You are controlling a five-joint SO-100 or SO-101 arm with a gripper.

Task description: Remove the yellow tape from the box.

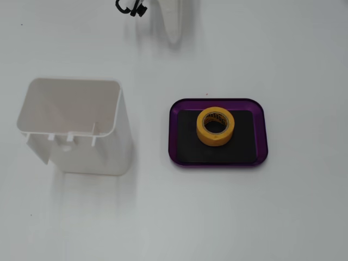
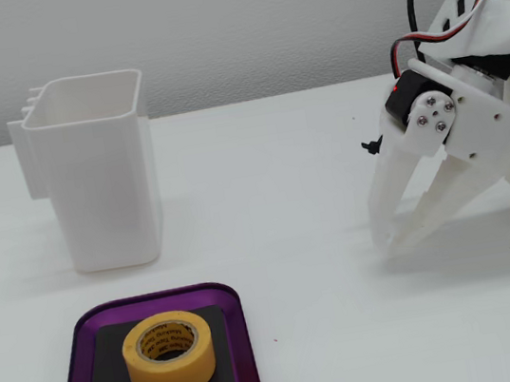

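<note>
The yellow tape (image 1: 215,126) (image 2: 169,355) lies flat in the middle of the box (image 1: 178,109) (image 2: 80,340), a shallow purple tray with a black floor. My gripper (image 2: 390,242) stands far from it, at the right in the fixed view from the side, fingertips down near the table and drawn together with nothing between them. In the fixed view from above only its white fingers (image 1: 173,24) show, at the top edge, well above the tray.
A tall white plastic bin (image 1: 73,125) (image 2: 99,176) stands open-topped on the white table, left of the tray from above and behind it from the side. The arm's body and cables (image 2: 490,31) fill the right edge.
</note>
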